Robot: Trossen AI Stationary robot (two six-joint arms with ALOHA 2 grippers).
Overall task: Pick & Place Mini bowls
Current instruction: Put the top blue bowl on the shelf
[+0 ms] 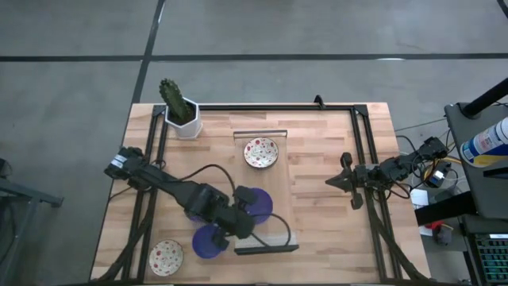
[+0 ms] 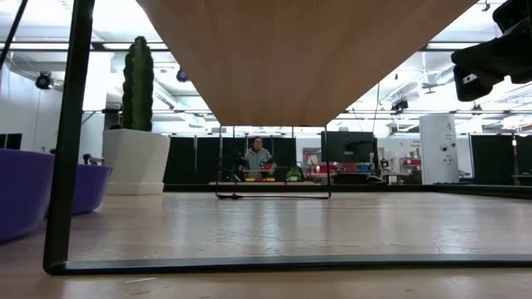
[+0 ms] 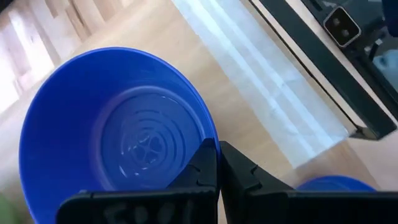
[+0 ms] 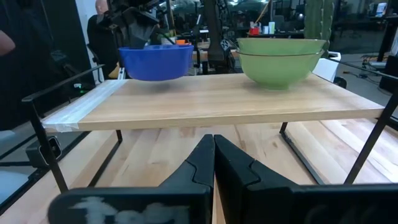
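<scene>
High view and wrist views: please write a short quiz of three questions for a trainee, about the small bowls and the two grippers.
1. How many cream-white speckled round bowls show in the high view? A one, B two, C four.
2. True or false: the right gripper holds one of them.
3. Fill in: the ___ gripper is shut on the rim of a cobalt blue round bowl at the raised wooden shelf.

Key: 1 B. 2 false; it is shut, holds nothing and waits beside the shelf. 3 the left gripper.
</scene>
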